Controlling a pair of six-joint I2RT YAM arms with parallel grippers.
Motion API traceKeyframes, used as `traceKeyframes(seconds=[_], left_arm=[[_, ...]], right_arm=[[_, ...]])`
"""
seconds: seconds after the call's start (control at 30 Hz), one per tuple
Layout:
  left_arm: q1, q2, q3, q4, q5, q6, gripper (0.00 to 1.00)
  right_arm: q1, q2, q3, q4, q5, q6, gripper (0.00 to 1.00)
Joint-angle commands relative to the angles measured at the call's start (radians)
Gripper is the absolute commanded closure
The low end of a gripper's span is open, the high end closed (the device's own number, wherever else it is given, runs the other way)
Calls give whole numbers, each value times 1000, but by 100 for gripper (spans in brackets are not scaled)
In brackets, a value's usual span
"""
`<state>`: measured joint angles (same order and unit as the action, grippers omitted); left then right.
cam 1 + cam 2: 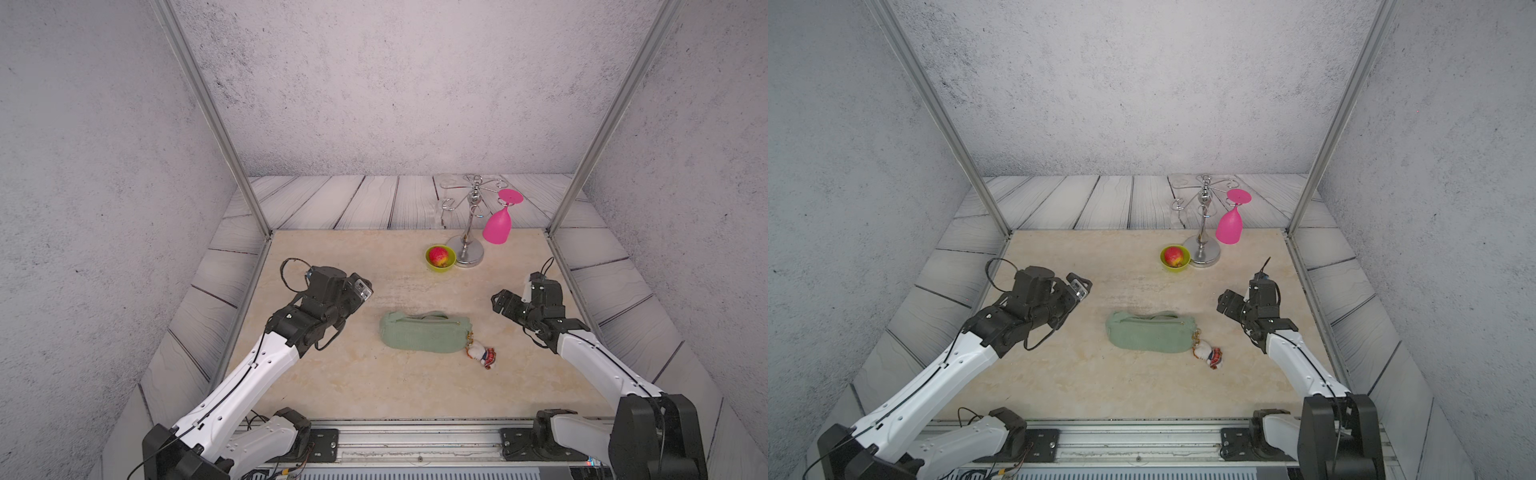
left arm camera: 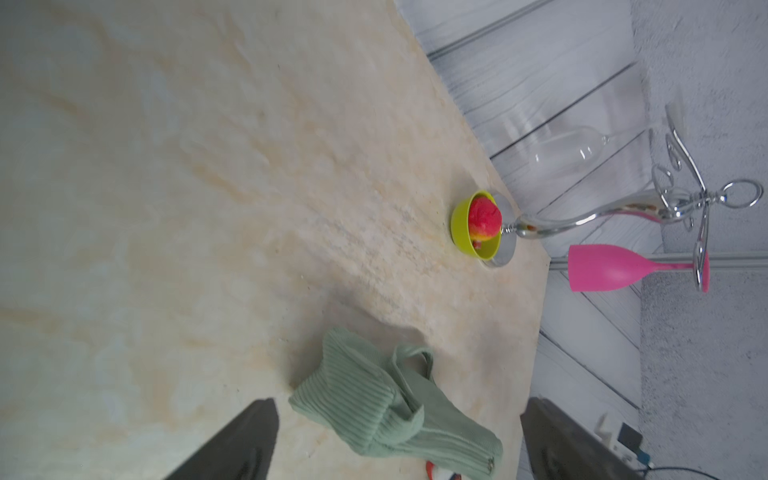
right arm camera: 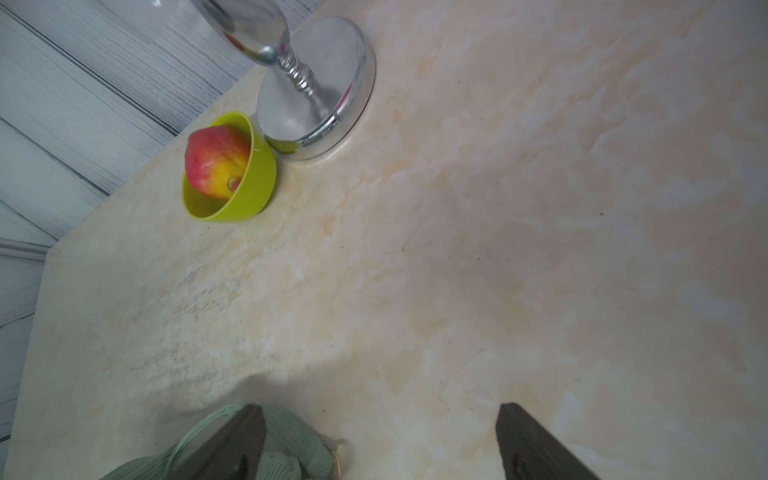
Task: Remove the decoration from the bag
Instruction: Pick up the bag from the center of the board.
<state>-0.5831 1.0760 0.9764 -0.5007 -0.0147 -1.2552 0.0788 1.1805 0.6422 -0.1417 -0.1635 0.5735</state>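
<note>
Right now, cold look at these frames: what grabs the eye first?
The hot-pink goblet hanging upside down on the chrome rack, back right, then the red-yellow fruit in the lime bowl beside its base. Mid-table lies the green bag, doll decoration at its right end.

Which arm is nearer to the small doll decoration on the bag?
Right. The right arm has its jaws just behind the decoration, slightly to its right. The left arm has its jaws past the opposite end of the bag, with the whole bag between.
</note>
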Motion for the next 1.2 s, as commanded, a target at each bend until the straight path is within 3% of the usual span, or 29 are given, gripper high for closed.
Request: traceKeyframes(seconds=[0.0, 0.2, 0.37, 0.8, 1.17], left_arm=[[-97, 35, 19, -17, -51, -163, 2], [-269, 150, 45, 54, -83, -262, 1], [-338, 261, 76, 103, -76, -310, 1], [-346, 483, 194, 132, -73, -288, 2], [-344, 536, 171, 146, -100, -284, 1]], right_arm=[[20, -12, -3, -4, -20, 13, 9], [39, -2, 3, -13, -14, 8, 9], [45, -13, 10, -31, 3, 0, 9], [52, -76, 26, -99, 19, -20, 9], [60, -111, 10, -115, 16, -10, 9]])
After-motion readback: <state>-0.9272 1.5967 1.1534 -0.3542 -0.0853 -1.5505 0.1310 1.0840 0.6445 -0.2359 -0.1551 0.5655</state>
